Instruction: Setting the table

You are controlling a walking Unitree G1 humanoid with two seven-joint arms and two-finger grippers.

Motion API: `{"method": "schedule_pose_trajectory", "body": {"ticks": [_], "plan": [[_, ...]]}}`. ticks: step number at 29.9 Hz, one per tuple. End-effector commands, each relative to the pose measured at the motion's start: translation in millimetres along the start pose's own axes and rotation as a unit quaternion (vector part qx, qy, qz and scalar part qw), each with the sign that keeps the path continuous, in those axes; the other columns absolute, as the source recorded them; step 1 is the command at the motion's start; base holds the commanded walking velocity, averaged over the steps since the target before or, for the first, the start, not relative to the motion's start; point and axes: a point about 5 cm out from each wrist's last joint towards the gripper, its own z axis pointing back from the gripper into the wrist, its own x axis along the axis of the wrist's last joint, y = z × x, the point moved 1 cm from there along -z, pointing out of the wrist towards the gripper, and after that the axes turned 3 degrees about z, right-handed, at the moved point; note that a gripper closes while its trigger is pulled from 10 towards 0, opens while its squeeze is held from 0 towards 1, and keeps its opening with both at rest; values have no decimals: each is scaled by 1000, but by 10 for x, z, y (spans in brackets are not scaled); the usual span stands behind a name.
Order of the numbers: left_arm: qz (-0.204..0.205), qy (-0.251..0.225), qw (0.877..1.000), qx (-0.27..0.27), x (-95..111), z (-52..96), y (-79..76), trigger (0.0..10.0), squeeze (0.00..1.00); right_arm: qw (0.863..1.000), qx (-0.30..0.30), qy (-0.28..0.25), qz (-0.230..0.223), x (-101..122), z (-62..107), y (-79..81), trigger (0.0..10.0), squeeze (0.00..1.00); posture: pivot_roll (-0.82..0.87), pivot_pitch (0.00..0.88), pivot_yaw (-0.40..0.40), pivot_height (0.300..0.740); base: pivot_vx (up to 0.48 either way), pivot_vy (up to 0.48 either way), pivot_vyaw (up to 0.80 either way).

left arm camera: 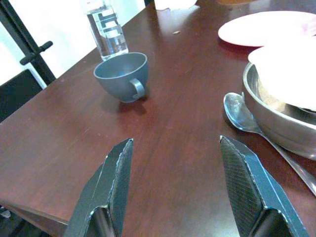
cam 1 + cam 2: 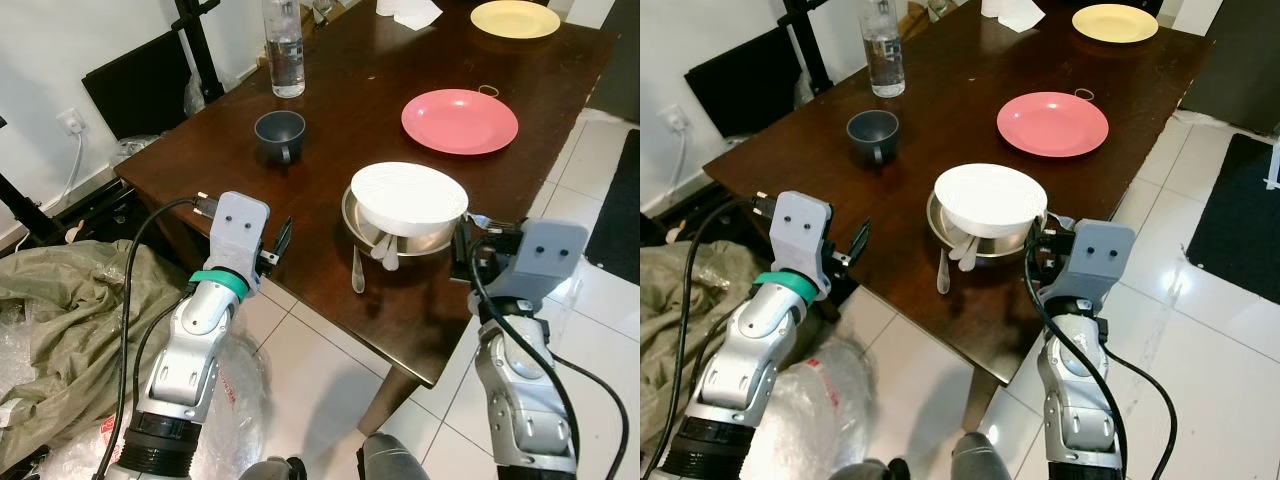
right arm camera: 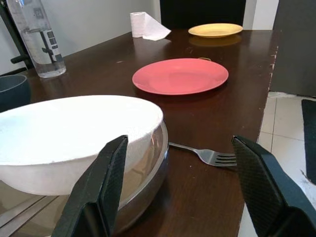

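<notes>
Both grippers sit low at near edge of dark wood table (image 2: 330, 100), fingers spread, nothing held. Left gripper (image 2: 278, 245) at the near-left edge; right gripper (image 2: 1042, 243) at the near-right edge, just beside the steel bowl (image 2: 420, 243).

White bowl (image 2: 410, 195) nests tilted in steel bowl, just ahead-left of R gripper. Spoons (image 2: 358, 268) lie in/against steel bowl on the side toward L gripper; long axis runs roughly front-to-back, the one lying clear has its handle toward the table's near edge, bowl end tucked by steel rim. Fork (image 3: 207, 155) lies on table between R gripper's fingers and ahead of them, long axis crosswise to gripper, tines toward its right finger, handle running under steel bowl rim.

Grey cup (image 1: 122, 76) ahead of L gripper, upright, handle facing gripper. Water bottle (image 2: 284, 45) beyond cup. Pink plate (image 2: 460, 120) well ahead of R gripper, yellow plate (image 2: 515, 18) at far end, paper roll (image 3: 143, 24) near it.

R wrist view gives fork tines clearly; eye views show just a glint there. L wrist view shows spoon bowl face-up by steel rim. Eye views add olive cloth (image 2: 60, 310) on floor beside L arm.
</notes>
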Motion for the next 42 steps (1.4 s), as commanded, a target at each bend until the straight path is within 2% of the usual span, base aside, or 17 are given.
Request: {"method": "schedule_pose_trajectory", "body": {"ticks": [1, 9, 25, 30, 42], "plan": [[-3, 8, 1000, 6, -50, 7, 18, 10000, 0, 1000, 3, 0, -1, -22, -9, 25, 10000, 0, -226, 0, 113, 740, 0, 0, 0], [-6, 9, 1000, 9, -50, 10, 40, 10000, 0, 1000, 2, 6, -15, -41, -26, 44, 10000, 0, -206, 0, 107, 740, 0, 0, 0], [-6, 17, 1000, 6, -79, 31, 46, 10000, 0, 1000, 8, 10, -12, -86, -54, 71, 10000, 0, -187, 0, 99, 740, 0, 0, 0], [10, 25, 1000, 14, -103, 43, 56, 10000, 0, 1000, 17, 6, -11, -82, -72, 87, 10000, 0, -175, 0, 100, 740, 0, 0, 0], [1, 25, 1000, 18, -100, 49, 81, 10000, 0, 999, 18, 10, -25, -104, -78, 143, 10000, 0, -163, 0, 104, 740, 0, 0, 0]]}}
